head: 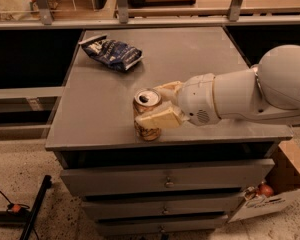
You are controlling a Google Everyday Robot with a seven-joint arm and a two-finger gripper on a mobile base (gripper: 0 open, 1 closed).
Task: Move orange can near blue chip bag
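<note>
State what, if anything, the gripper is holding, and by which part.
The gripper holds the orange can upright, one finger on each side of its body, near the front edge of the grey cabinet top.

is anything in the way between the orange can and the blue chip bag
Nothing visible. The gripper is shut on the orange can near the table's front edge, and only bare tabletop lies between it and the blue chip bag at the back left.

Dim warm light; gripper (154,105) at orange can (149,132) seems slightly blurred.
</note>
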